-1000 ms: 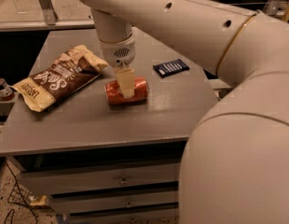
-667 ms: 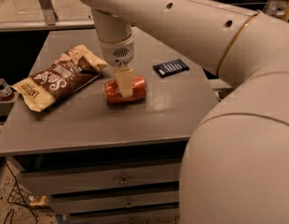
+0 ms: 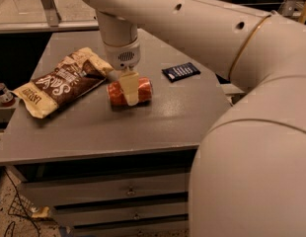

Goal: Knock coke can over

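Observation:
The coke can (image 3: 143,90), red-orange, lies on its side on the grey table (image 3: 158,117), its long axis running left to right. My gripper (image 3: 130,92) hangs straight down over the middle of the can, and a cream-coloured finger (image 3: 130,88) crosses in front of the can and covers its centre. The white arm reaches in from the upper right.
A brown-and-cream chip bag (image 3: 61,81) lies flat to the left of the can. A small dark blue packet (image 3: 180,71) lies to the right, near the table's far right edge. Drawers (image 3: 128,191) sit below the table's front edge.
The can lies a touch higher and further left in the picture; the gripper stays over its middle. Little else differs.

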Controlling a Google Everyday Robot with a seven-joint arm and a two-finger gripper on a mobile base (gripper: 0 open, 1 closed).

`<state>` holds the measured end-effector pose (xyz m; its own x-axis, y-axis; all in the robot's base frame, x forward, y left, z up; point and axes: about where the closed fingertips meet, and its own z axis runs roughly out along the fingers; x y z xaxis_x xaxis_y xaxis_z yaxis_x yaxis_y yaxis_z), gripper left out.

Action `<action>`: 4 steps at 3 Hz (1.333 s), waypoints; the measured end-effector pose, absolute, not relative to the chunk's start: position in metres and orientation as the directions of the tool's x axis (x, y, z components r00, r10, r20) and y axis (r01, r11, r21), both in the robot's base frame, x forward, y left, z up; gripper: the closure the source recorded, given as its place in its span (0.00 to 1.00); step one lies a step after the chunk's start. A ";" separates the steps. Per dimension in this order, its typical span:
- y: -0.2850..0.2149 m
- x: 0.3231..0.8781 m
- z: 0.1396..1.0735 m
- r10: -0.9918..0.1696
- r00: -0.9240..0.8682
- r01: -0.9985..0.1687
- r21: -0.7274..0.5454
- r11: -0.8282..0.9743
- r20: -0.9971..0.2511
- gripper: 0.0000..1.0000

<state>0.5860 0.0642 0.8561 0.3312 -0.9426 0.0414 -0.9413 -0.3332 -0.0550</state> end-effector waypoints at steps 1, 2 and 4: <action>0.066 0.588 0.856 -0.943 0.332 -0.941 -0.064 -0.334 0.037 0.00; 0.051 0.590 0.867 -0.955 0.292 -0.951 -0.095 -0.295 0.050 0.00; -0.077 0.599 0.908 -0.992 0.121 -0.976 -0.189 -0.112 -0.035 0.00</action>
